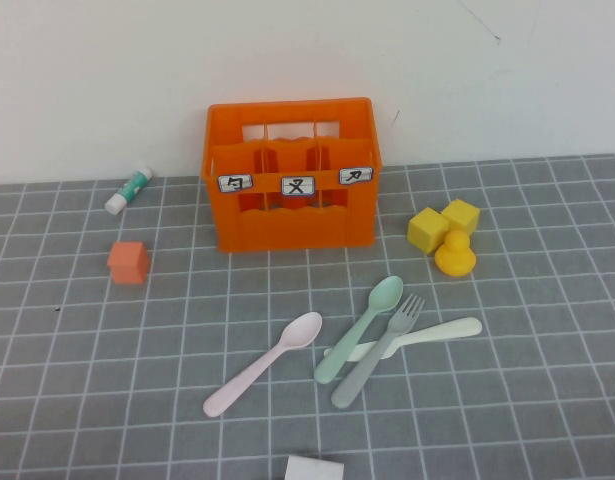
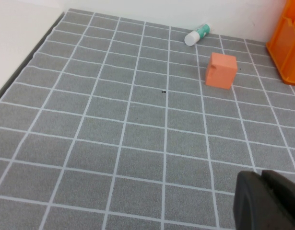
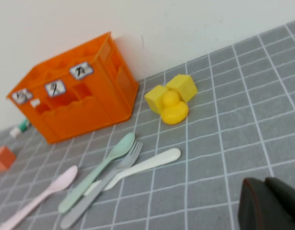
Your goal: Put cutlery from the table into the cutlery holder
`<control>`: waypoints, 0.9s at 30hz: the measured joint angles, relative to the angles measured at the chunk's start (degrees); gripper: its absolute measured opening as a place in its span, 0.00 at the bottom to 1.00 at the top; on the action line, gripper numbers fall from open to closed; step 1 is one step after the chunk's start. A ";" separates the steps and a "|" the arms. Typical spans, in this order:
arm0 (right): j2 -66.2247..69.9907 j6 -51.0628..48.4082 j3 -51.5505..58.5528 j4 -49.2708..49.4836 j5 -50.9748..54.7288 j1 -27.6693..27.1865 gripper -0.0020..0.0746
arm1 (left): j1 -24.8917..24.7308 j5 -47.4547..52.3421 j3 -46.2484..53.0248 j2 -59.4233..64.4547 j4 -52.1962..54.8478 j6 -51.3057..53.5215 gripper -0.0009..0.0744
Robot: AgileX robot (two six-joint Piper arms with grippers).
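- Cutlery holder point(image 1: 292, 180): far centre, empty.
- Pink spoon point(image 1: 263, 363), green spoon point(image 1: 359, 328), fork point(image 1: 379, 350), knife point(image 1: 412, 338): on table point(image 1: 547, 330).
- Left gripper point(image 2: 267, 201), right gripper point(image 3: 269, 203): near edge; both shut.

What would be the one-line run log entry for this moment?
cutlery: all four on table, none in cutlery holder | left gripper: away at near edge | right gripper: off cutlery, holding nothing

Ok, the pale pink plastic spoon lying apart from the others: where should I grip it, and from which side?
Probably grip the pale pink plastic spoon mid-handle, from straight above, jaws across its diagonal. It lies flat on the grey tiled table, touching no other cutlery, with free space on both flanks. Neither the left gripper nor the right gripper is near it.
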 joint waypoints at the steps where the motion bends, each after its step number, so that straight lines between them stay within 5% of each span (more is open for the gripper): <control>1: 0.00 -1.33 -0.31 0.13 0.46 0.00 0.02 | 0.00 0.00 0.00 0.00 0.00 0.00 0.01; 16: 1.22 -22.91 -11.47 0.87 7.07 0.00 0.02 | 0.00 0.00 0.00 0.00 0.00 0.00 0.01; 27: 28.00 -38.96 -31.30 -7.21 32.72 0.00 0.02 | 0.00 0.00 0.00 0.00 0.00 0.00 0.01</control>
